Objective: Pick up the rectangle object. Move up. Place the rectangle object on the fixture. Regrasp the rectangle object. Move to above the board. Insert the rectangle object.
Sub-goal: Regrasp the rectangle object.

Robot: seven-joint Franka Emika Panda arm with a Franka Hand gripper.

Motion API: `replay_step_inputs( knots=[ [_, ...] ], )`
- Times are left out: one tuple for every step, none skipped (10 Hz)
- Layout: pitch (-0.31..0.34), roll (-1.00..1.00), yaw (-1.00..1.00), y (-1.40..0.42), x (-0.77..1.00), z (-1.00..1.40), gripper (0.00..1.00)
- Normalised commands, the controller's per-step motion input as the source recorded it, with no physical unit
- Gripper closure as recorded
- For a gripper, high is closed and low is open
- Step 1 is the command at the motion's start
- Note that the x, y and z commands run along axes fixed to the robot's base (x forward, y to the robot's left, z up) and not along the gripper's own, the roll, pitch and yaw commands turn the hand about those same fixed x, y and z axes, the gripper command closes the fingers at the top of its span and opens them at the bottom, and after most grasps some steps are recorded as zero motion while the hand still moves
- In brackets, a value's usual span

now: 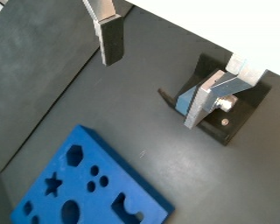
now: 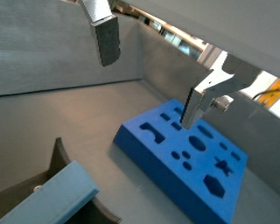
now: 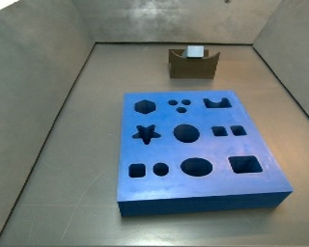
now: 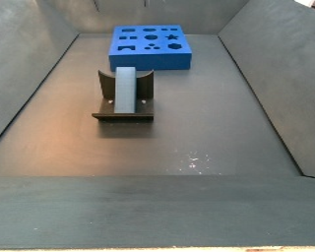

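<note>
Rectangle object (image 4: 123, 87) rests in the fixture (image 4: 122, 110) notch, near the board (image 3: 196, 145). Your gripper (image 1: 164, 68) hangs empty, spread wide above the fixture; descend centred, then clamp its long faces.

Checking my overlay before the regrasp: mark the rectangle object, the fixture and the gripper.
rectangle object (image 4: 123, 87): side view, its upper face.
fixture (image 4: 121, 116): side view, front edge of its base.
gripper (image 2: 154, 68): wrist view, midway between the open fingertips, nothing held.
</note>
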Motion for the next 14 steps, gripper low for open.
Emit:
replay_step_inputs(
  knots=[
    [0.023, 1.00, 0.00, -0.04, -0.04, 0.02, 0.00],
    [0.018, 1.00, 0.00, -0.03, -0.04, 0.02, 0.00],
    [0.014, 1.00, 0.00, -0.03, -0.04, 0.01, 0.00],
    [0.009, 1.00, 0.00, -0.03, -0.04, 0.02, 0.00],
    [0.004, 1.00, 0.00, -0.03, -0.04, 0.01, 0.00],
    [-0.001, 1.00, 0.00, -0.03, -0.04, 0.02, 0.00],
    [-0.005, 1.00, 0.00, -0.03, -0.04, 0.02, 0.00],
    [-0.011, 1.00, 0.00, -0.03, -0.04, 0.02, 0.00],
    [-0.015, 1.00, 0.00, -0.03, -0.03, 0.01, 0.00],
    [-0.021, 1.00, 0.01, -0.02, -0.03, 0.01, 0.00],
    [-0.026, 1.00, 0.01, -0.02, -0.02, 0.01, 0.00],
    [-0.030, 1.00, 0.01, -0.02, -0.02, 0.01, 0.00],
    [-0.034, 1.00, 0.01, -0.02, -0.02, 0.01, 0.00],
    [-0.040, 1.00, 0.01, -0.02, -0.01, 0.01, 0.00]
  ],
)
